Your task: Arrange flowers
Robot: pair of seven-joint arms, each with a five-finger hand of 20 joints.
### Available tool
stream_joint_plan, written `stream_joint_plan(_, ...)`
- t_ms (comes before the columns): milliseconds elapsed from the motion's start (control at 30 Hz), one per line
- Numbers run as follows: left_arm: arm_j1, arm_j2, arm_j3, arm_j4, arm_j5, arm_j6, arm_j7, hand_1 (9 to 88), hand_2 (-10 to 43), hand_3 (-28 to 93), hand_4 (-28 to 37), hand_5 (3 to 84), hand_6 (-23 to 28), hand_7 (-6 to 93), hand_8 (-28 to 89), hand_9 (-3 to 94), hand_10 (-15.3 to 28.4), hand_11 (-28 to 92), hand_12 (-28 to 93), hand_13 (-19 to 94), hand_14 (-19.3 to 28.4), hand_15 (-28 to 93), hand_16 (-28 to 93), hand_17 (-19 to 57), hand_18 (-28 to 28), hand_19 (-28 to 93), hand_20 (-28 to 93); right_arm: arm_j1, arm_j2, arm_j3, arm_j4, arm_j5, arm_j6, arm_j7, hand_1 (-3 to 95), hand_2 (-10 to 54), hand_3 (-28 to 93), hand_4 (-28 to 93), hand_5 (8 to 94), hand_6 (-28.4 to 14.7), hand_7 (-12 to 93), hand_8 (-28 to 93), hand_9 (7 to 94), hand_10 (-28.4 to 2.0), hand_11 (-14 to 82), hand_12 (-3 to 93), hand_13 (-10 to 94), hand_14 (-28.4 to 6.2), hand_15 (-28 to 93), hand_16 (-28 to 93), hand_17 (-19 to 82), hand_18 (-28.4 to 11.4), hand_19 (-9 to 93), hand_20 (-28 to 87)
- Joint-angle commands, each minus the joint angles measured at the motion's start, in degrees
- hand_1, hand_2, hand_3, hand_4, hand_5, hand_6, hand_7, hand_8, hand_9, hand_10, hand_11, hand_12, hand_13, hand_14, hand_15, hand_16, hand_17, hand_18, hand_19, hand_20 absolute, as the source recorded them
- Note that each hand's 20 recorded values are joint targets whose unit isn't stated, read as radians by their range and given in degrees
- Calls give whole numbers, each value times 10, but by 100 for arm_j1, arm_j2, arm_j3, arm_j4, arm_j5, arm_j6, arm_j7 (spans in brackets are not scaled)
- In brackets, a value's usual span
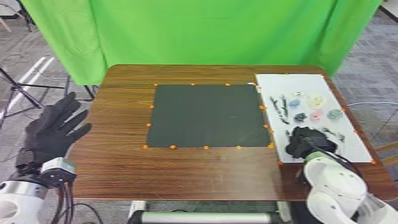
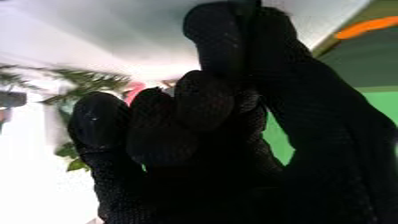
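Right hand is just beside the flowers.

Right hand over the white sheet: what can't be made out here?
Any grip by the right hand: its own dark glove hides it, right wrist view.
White sheet beneath that hand: covered, head view.
Kinds of flowers: too small, head view.
Most of the pink thing: behind the hand, right wrist view.
Grey thing: edge cuts it, same view.

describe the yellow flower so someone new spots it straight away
On the brown table, right of the dark mat, lies a white board. Among the small flowers on it, the pale yellow one sits just beyond the pink one, and its yellow sets it apart from its neighbours.
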Motion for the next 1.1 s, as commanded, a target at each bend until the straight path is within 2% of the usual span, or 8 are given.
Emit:
stream_joint_plan(33,90,-13,-70,-44,33,64,17,230,-33,680,-283,207,14,179,-94,166,93,112,201,122,118,143,78,-131,194,374,92,-525,-127,-198,298,369,332,-282,447,-95,816,-261,737,5,514,169,780,-106,657,504,709,-112,861,417,386,-225,932,623)
stream_joint_plan(233,152,47,-200,-79,88,80,39,229,-33,682,-283,207,14,178,-94,166,92,111,200,122,117,144,78,-131,193,373,92,-371,-67,132,163,848,978,-159,415,-95,839,-200,731,-2,552,207,790,-106,682,525,721,-114,874,415,397,-228,932,650)
stream_joint_plan(367,229,112,-320,-112,207,23,3,228,-33,683,-283,207,13,179,-93,167,92,111,201,122,118,144,78,-131,193,373,91,-212,3,340,32,1111,1406,-116,413,-95,836,-190,734,0,557,208,796,-104,685,528,729,-113,879,413,408,-228,932,663)
stream_joint_plan(533,503,223,-748,-162,167,-339,-333,231,-32,681,-283,207,13,181,-94,167,93,111,201,122,117,144,78,-130,193,372,91,133,63,401,-95,1683,1850,-188,414,-95,834,-185,739,0,552,207,802,-103,682,531,735,-110,879,410,417,-227,932,671)
stream_joint_plan(667,704,297,-1013,-171,154,-385,-329,231,-32,681,-283,209,13,181,-94,170,94,113,201,123,118,145,77,-130,193,372,91,511,27,195,-164,1952,2011,-310,416,-95,831,-183,746,-2,546,208,806,-102,680,532,740,-110,879,408,424,-227,932,676)
stream_joint_plan(733,800,302,-1118,-193,130,-387,-317,230,-35,683,-283,210,13,180,-94,169,94,112,200,123,119,145,77,-130,193,372,91,733,-31,12,-171,2042,2078,-385,416,-95,831,-182,749,-1,541,210,807,-101,679,532,743,-108,879,407,428,-226,932,679)
stream_joint_plan(933,1019,300,-1405,-204,84,-629,-375,230,-43,685,-283,209,13,177,-93,168,93,108,200,122,118,141,77,-130,192,370,91,1588,-367,-731,11,2097,2107,-511,418,-95,830,-179,758,-1,528,216,815,-98,675,530,756,-103,874,405,438,-228,932,685)
stream_joint_plan(1100,1205,224,-1537,-248,50,-555,-359,231,-46,684,-283,208,13,174,-91,165,91,103,203,120,116,135,80,-132,191,364,89,2229,-829,-1362,310,1996,2016,-507,419,-95,829,-178,764,0,519,220,818,-96,671,531,758,-103,873,408,443,-226,932,685)
